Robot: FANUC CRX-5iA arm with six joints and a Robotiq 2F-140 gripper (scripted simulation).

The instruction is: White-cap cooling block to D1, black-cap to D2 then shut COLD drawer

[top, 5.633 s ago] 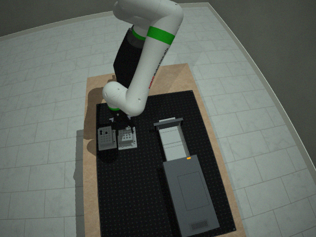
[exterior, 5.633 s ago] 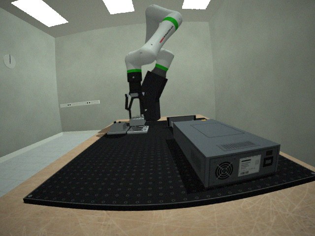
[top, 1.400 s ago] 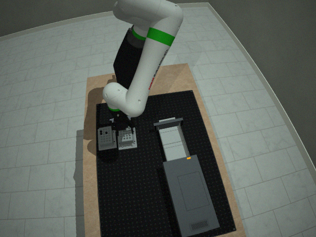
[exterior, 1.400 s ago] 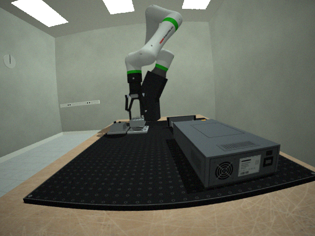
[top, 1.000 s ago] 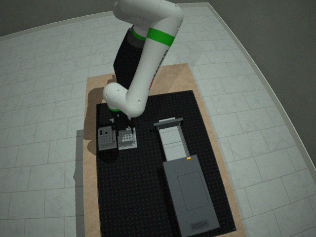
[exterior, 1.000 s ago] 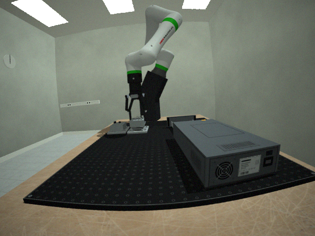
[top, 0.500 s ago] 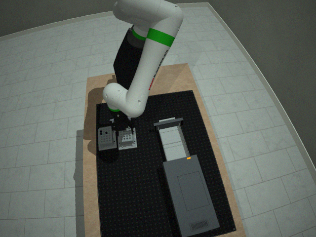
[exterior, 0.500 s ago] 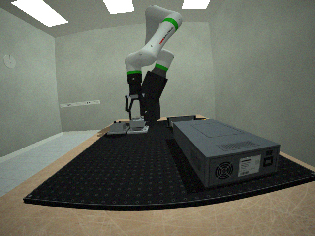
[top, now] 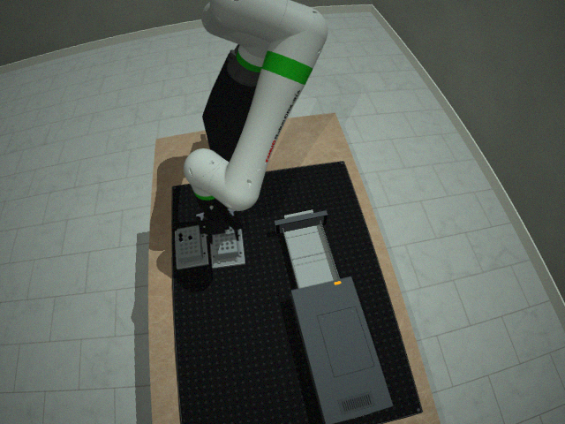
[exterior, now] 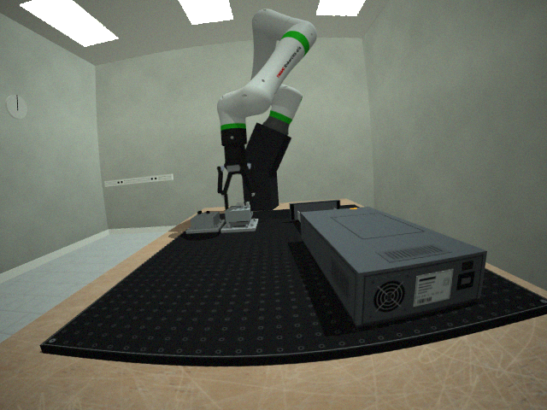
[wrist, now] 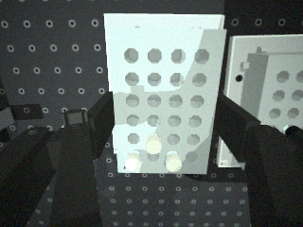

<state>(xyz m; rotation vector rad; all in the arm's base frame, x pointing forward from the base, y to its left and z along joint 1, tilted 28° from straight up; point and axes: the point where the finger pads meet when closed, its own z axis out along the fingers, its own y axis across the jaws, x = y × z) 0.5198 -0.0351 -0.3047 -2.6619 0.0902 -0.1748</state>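
White-capped cooling block (top: 226, 245) (exterior: 238, 214) (wrist: 165, 110) sits clamped between the jaws, above D1 (top: 240, 261) (exterior: 239, 228).

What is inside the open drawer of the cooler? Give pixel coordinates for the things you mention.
The drawer (top: 306, 248) shows a pale floor with thin lines across it, no cooling block. Its far end is hidden under the cooler's housing (top: 340, 342) (exterior: 384, 238).

Gripper fingertips hidden, cooler's drawer interior (top: 310, 255) blurred
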